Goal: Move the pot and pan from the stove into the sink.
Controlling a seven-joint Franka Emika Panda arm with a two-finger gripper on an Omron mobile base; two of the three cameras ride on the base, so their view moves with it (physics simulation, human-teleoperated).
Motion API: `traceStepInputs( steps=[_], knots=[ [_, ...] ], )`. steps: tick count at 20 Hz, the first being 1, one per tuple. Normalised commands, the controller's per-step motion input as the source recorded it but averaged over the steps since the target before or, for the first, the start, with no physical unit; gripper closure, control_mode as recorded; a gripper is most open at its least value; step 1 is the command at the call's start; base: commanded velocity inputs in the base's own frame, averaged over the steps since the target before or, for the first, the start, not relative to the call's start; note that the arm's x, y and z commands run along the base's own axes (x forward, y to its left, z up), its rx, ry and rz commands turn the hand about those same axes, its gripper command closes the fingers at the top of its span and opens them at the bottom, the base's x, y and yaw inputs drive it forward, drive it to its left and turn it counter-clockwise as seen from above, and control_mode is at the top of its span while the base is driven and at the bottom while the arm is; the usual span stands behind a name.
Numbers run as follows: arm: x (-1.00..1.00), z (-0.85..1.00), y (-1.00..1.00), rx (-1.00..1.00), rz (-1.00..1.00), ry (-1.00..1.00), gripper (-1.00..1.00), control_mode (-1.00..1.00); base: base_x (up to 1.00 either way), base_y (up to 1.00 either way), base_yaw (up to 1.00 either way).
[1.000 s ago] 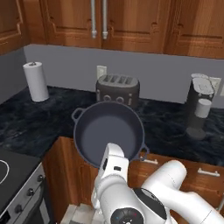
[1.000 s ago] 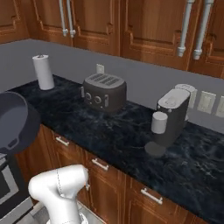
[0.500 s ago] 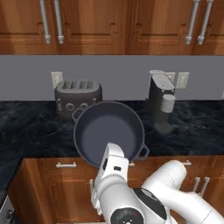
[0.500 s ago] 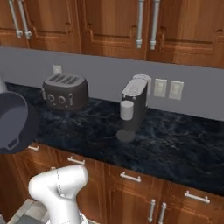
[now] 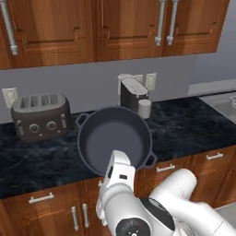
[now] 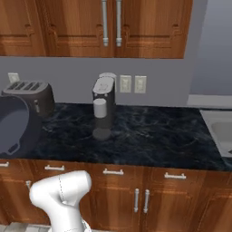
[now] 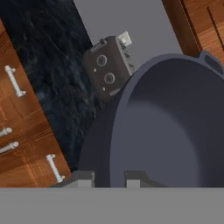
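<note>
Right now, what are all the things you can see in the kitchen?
pot: one, dark grey, two loop handles, held up in front of the counter.
toaster: one, dark grey, on the counter at left by the wall.
coffee machine: one, dark with silver top, mid-counter.
counter: one, dark marbled.
sink: one, steel, far right, partly visible.
wall outlets: pale, on the grey wall.
cabinets: brown wood, above and below the counter.
gripper: one, closed on the pot rim.
</note>
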Motion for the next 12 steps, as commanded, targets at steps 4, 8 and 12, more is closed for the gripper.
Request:
traceStepInputs(
  steps=[4, 8, 12],
  knots=[
    [0.00, 0.00, 0.00, 0.00, 0.00, 0.00, 1.00, 1.00, -0.01, -0.20, -0.30],
    [0.00, 0.00, 0.00, 0.00, 0.00, 0.00, 1.00, 1.00, 0.00, 0.00, 0.00],
    [0.00, 0.00, 0.00, 0.00, 0.00, 0.00, 1.00, 1.00, 0.01, -0.32, 0.00]
  ],
)
